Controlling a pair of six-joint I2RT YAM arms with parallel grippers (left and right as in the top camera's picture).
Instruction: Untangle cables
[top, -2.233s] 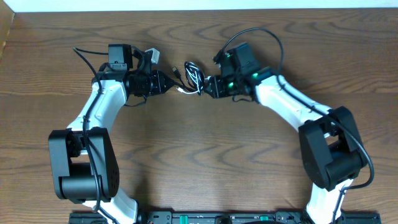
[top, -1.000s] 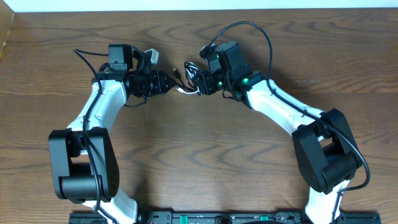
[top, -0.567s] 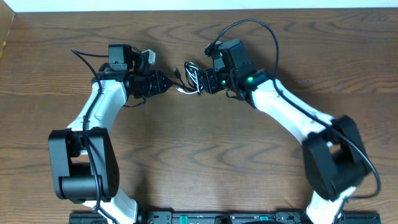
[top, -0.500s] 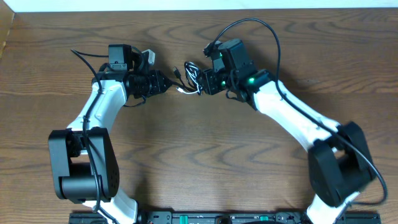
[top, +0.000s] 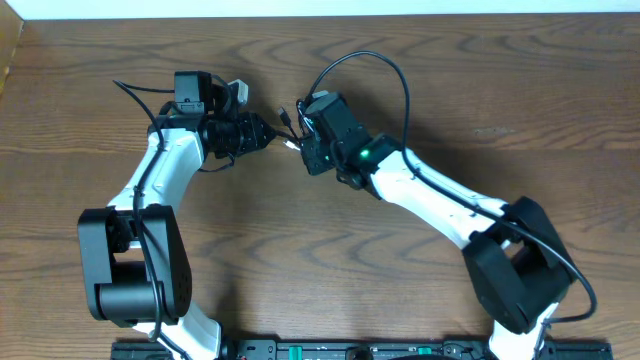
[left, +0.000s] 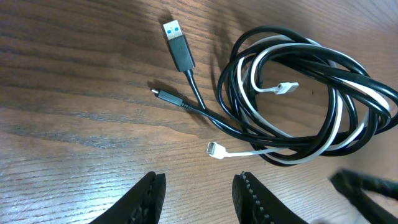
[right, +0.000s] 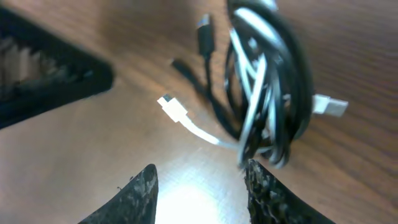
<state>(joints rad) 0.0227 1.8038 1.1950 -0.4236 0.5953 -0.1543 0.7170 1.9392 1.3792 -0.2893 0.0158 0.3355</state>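
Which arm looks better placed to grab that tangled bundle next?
Right, probably: the cable bundle lies just ahead of the open right gripper; the left gripper faces mostly the loose plugs.

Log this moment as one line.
cables: black and white, coiled together, tangled | left gripper: jaws open, empty | right gripper: jaws open, empty, near coil

The left white-and-black jointed arm (top: 165, 170) rises from its base at the near edge, then bends at the elbow towards the middle; its left black two-finger gripper (top: 266, 133) points right, jaws parted; the right white-and-black jointed arm (top: 430, 195) stretches diagonally towards the middle, a green light on the wrist; its right black two-finger gripper (top: 310, 158) faces the other, near but apart, jaws seemingly parted, though its view is blurred.
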